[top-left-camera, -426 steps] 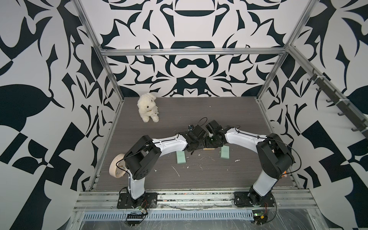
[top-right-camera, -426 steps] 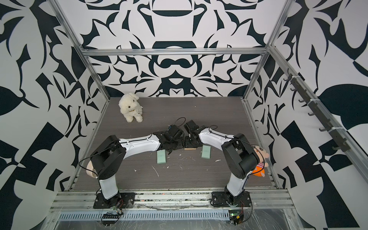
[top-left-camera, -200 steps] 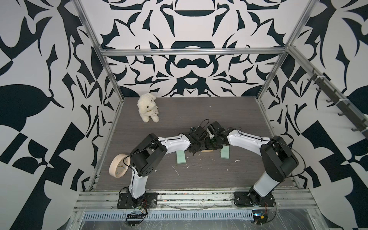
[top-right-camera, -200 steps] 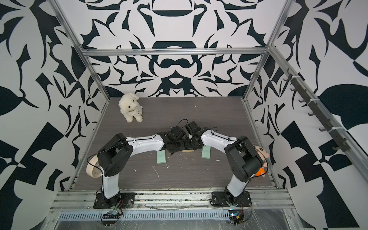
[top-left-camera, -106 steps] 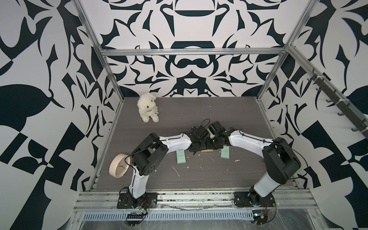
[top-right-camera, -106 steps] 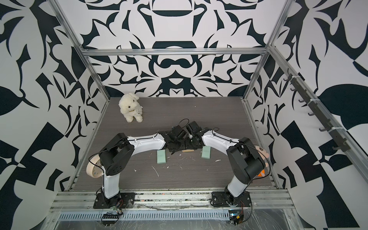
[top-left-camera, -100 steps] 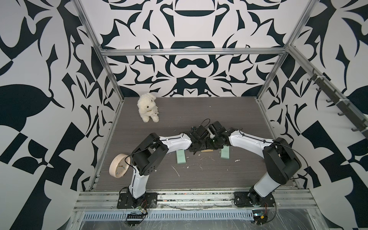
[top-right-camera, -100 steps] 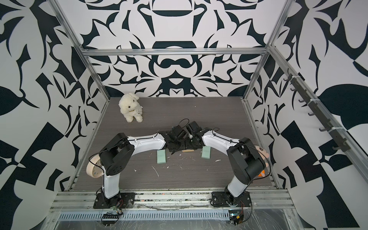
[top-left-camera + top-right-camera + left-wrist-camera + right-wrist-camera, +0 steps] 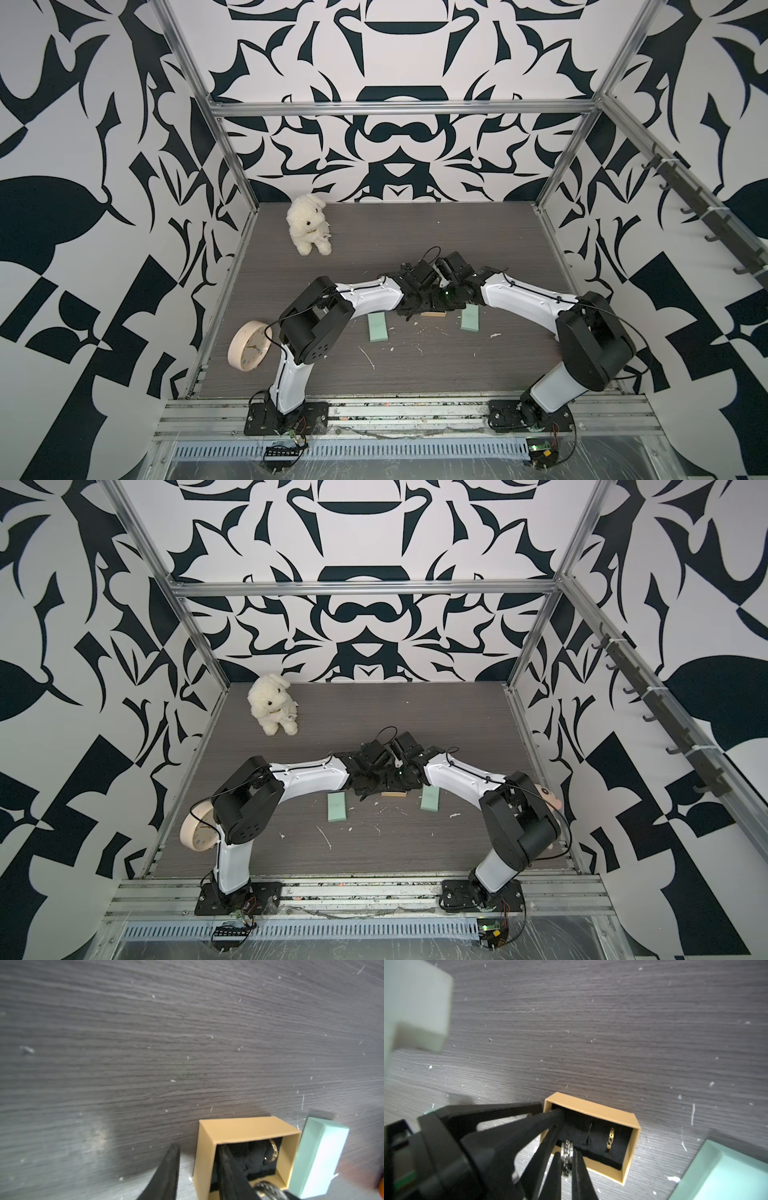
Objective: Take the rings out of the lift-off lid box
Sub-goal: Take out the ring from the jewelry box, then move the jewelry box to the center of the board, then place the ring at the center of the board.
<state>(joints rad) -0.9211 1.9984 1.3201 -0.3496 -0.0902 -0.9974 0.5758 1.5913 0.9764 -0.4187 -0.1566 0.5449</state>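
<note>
ring (image 9: 566, 1146) pinched in right gripper (image 9: 567, 1156) at box (image 9: 591, 1105); left gripper (image 9: 198, 1147) straddles its wall, grip unclear; both moved slightly.

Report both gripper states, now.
Left gripper: astride the tan box's wall; clamped or not cannot be told.
Right gripper: shut on a dark ring.

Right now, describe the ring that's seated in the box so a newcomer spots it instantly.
On the table, between the two mint boxes, sits an open tan box with black lining. A gold ring stands upright in a slot of that lining. Its thin yellow chain links set it apart from the wider dark ring, which is pinched in the jaws of the right arm.
</note>
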